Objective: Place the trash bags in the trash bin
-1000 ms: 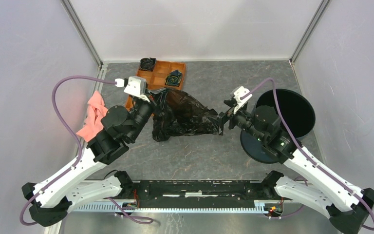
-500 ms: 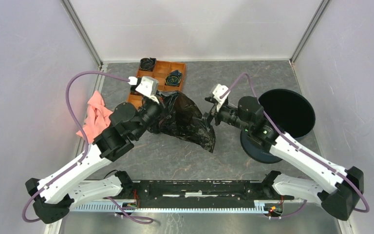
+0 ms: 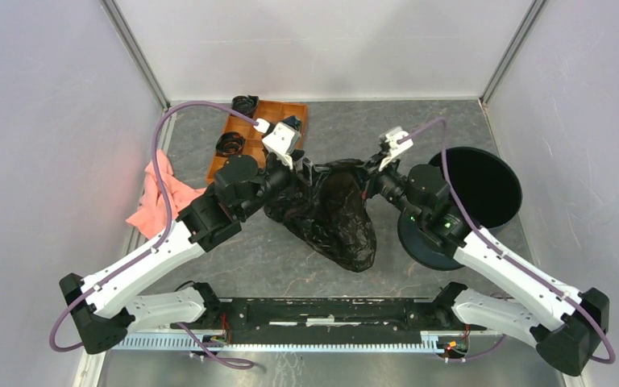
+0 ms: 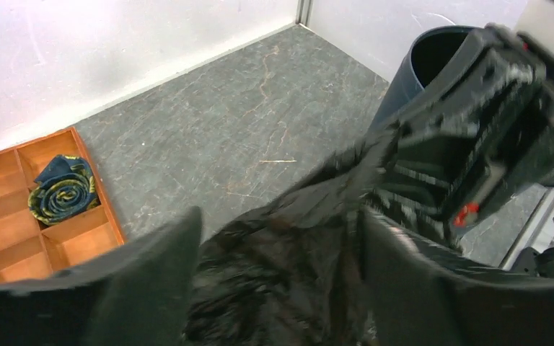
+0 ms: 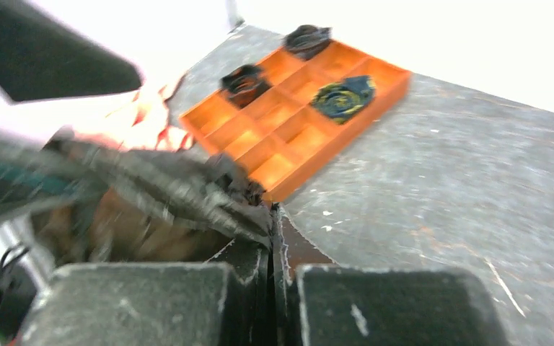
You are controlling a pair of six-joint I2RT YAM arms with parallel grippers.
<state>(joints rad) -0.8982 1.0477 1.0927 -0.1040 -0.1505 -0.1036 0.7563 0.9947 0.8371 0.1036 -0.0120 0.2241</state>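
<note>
While the right gripper (image 5: 272, 268) is pinched together on the large, glossy, wrinkled black plastic trash bag (image 3: 342, 219), the left gripper (image 4: 280, 225) stands apart around its film. The bag droops between both grippers. The round navy plastic trash bin (image 3: 488, 184) sits right of the right gripper.

No legible text, label, brand or number on anything in view.

The top camera looks down from behind me; both close wrist cameras share the tray (image 3: 272, 109) at nine o'clock in the left view and near twelve in the right.
</note>
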